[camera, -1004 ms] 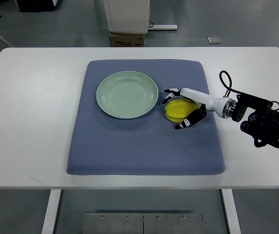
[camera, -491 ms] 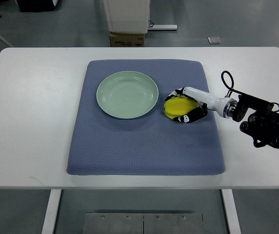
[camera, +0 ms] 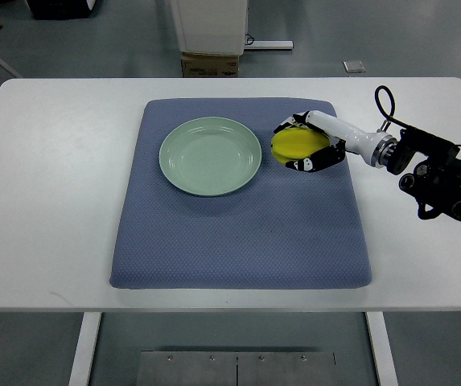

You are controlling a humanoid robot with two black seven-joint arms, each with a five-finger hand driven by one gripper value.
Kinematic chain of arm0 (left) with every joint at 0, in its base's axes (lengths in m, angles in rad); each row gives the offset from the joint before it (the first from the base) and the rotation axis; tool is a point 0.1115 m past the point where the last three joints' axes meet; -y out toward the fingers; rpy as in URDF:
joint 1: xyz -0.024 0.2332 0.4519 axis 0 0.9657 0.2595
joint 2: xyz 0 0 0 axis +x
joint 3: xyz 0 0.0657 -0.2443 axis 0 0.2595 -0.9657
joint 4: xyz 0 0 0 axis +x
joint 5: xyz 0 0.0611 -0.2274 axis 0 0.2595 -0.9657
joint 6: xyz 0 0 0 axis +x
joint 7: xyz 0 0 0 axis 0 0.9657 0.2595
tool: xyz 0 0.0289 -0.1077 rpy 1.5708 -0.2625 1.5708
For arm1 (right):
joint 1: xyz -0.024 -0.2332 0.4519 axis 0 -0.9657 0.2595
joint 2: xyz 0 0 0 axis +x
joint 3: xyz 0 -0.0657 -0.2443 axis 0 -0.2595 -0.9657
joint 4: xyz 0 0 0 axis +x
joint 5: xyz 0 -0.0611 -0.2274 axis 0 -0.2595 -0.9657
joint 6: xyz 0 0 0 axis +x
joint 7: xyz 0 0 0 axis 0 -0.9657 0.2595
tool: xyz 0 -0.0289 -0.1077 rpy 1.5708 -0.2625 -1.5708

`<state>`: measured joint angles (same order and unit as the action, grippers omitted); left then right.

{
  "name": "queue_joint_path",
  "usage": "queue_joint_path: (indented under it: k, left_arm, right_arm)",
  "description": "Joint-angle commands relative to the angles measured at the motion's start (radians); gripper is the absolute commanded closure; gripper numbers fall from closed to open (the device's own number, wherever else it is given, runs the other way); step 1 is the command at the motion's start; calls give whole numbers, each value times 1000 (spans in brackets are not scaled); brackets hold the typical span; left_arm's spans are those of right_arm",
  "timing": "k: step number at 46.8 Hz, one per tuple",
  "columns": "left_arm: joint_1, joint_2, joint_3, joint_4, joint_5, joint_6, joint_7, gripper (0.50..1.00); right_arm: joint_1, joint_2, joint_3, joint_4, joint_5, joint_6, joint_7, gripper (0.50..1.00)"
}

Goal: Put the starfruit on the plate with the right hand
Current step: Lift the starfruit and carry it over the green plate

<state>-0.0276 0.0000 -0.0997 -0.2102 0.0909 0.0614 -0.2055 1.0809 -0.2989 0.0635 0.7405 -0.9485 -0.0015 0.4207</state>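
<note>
Evidently the right hand point(camera: 304, 147) is curling its fingers around the yellow starfruit point(camera: 297, 143) just right of the green plate point(camera: 210, 156) over the blue mat point(camera: 238, 241), gripping its waxy, probably light, bruisable ridged flanks.

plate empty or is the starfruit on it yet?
Empty. The green plate shows only bare surface; the starfruit is to its right over the blue mat, with the right hand closed around it.
</note>
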Motion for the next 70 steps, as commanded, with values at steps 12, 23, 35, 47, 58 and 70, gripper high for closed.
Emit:
queue_joint_path:
  k: [12,23,35,47,58,70]
  left_arm:
    - [0,0,0,0,0,0,0,500]
    - [0,0,0,0,0,0,0,500]
    - [0,0,0,0,1,0,0,500]
    - [0,0,0,0,0,0,0,500]
    - [0,0,0,0,0,0,0,500]
    - [0,0,0,0,0,0,0,500]
  right_arm:
    - [73,67,4,-4,43,0,-74,1000]
    - [114,173,1,-21,48,5,-123,1000]
    - [134,299,-4,-76,60,11,-149,1000]
    - [132,299,-24,-141,60,11,-183,1000]
    - [128,299,-83,-119,60,11,-181,1000]
    - [122,299,-109,-70,60,9,-169,1000]
